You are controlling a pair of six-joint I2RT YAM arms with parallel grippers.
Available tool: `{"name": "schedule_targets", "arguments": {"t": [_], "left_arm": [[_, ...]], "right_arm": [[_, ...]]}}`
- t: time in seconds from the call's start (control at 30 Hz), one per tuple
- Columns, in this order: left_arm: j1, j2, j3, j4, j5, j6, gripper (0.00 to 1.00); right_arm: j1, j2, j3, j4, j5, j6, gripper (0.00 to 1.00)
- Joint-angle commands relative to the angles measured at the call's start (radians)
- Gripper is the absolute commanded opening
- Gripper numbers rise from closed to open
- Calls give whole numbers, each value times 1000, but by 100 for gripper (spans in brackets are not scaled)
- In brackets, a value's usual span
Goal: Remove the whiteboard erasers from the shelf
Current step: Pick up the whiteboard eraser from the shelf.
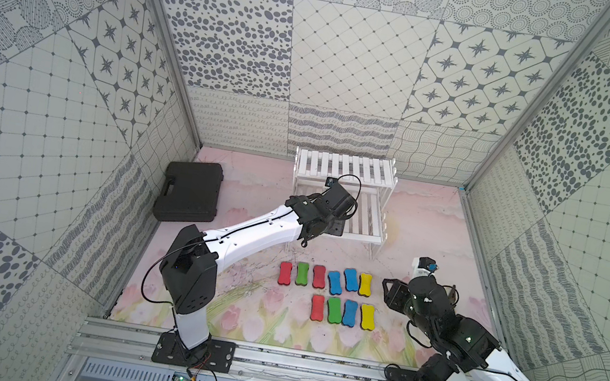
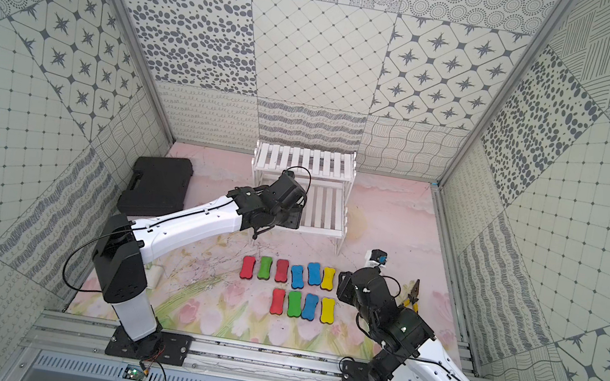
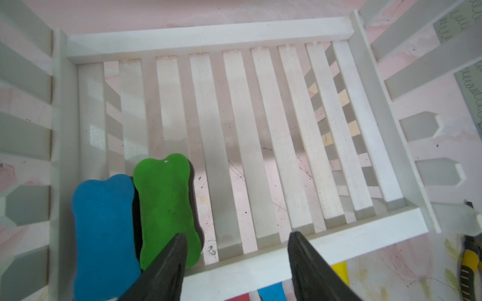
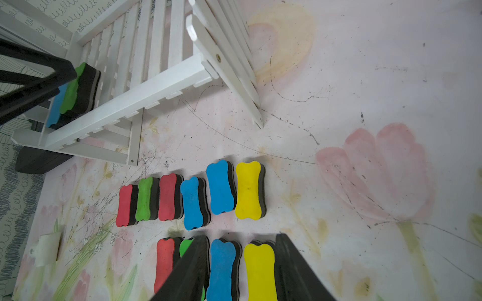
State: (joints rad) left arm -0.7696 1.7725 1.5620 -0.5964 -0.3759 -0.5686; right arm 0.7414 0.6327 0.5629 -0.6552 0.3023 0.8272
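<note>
Erasers (image 1: 333,310): ten lay on the table (image 1: 432,236), nearer than the shelf (image 1: 367,218). Blue eraser (image 3: 104,234) and green eraser (image 3: 164,206) remained on its lower tier, left end. Left gripper (image 3: 237,234) and right gripper (image 4: 242,235) had fingers apart, empty.

Whiteboard erasers (image 1: 334,282): twelve; ten on the mat (image 1: 434,228), two on the shelf (image 1: 344,166). By colour: three red, three green, four blue, two yellow. Shelf: one. Black case (image 1: 191,192): one. Yellow-handled pliers (image 2: 413,295): one. Robot arms (image 1: 247,232): two.
</note>
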Motion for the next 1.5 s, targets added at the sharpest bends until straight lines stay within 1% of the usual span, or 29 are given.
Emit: {"name": "schedule_targets", "arguments": {"t": [0.0, 0.13, 0.3, 0.43, 0.57, 0.67, 0.9, 1.0, 1.1, 1.23, 1.47], "left_arm": [[7, -6, -37, 88, -92, 19, 68], [6, -18, -77, 126, -107, 11, 70], [13, 17, -54, 96, -104, 7, 71], [15, 10, -60, 95, -54, -3, 66], [6, -5, -61, 104, 7, -18, 65], [-6, -3, -51, 97, 22, -21, 64], [-17, -35, -18, 63, -16, -11, 64], [-14, -43, 14, 7, -78, -13, 64], [2, -15, 57, -82, -117, -50, 66], [19, 11, 66, -118, -109, -79, 71], [28, 62, 97, -131, -99, -84, 69]], "right_arm": [[-9, 2, 5, 43, 9, -16, 47], [-14, 7, 3, 46, 3, -18, 47], [-20, 8, 0, 50, -2, -17, 47], [-23, 4, 2, 49, -3, -18, 47], [-24, 5, 2, 53, -6, -17, 47], [-25, 6, 0, 57, -10, -14, 47], [-27, 5, -1, 56, -11, -16, 47], [-28, 5, -1, 57, -11, -15, 47], [-30, 7, -1, 57, -12, -16, 47], [-34, 8, -1, 57, -12, -18, 47], [-40, 4, 5, 56, -17, -25, 47]]}}
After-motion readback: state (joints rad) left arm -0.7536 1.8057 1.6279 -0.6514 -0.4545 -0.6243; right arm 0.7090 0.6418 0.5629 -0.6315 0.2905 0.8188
